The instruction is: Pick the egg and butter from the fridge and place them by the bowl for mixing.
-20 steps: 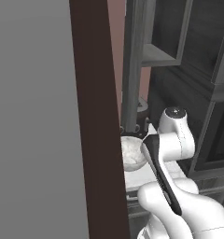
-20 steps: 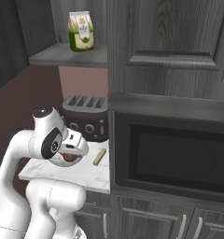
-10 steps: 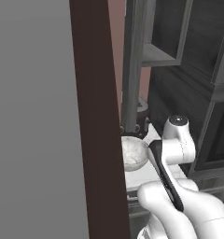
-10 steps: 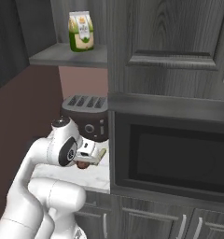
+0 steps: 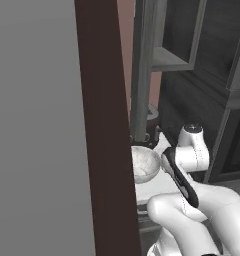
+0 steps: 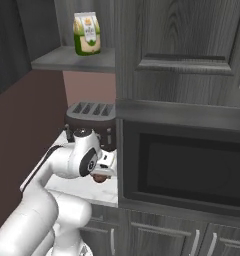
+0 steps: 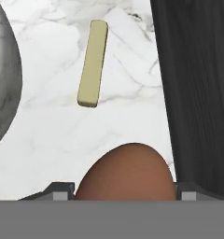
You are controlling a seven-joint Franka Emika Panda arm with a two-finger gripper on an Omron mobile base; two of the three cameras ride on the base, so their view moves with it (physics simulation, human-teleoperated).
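My gripper (image 7: 125,191) is shut on the egg (image 7: 125,172), a smooth reddish-brown ball that sits between the two fingertips. It hangs just above the white marble counter (image 7: 128,112). In the right base view the egg (image 6: 98,178) shows under the hand, close to the microwave's left side. The butter (image 7: 93,63), a pale olive-yellow stick, lies flat on the counter ahead of the egg. The bowl (image 7: 4,84) curves in at the left edge of the hand view. From the left base view the bowl (image 5: 144,165) stands on the counter just left of the arm. The fridge's inside is out of view.
A dark microwave (image 6: 187,170) and cabinet wall (image 7: 198,93) stand close on the right of the hand. A toaster (image 6: 89,117) sits at the counter's back. A green-labelled packet (image 6: 87,34) stands on the shelf above. A tall grey panel (image 5: 32,125) and a brown wall edge (image 5: 107,125) block the left.
The hand has swung to the right and lower with the egg in it, from above the counter's left part to right beside the microwave. The butter and bowl have stayed put.
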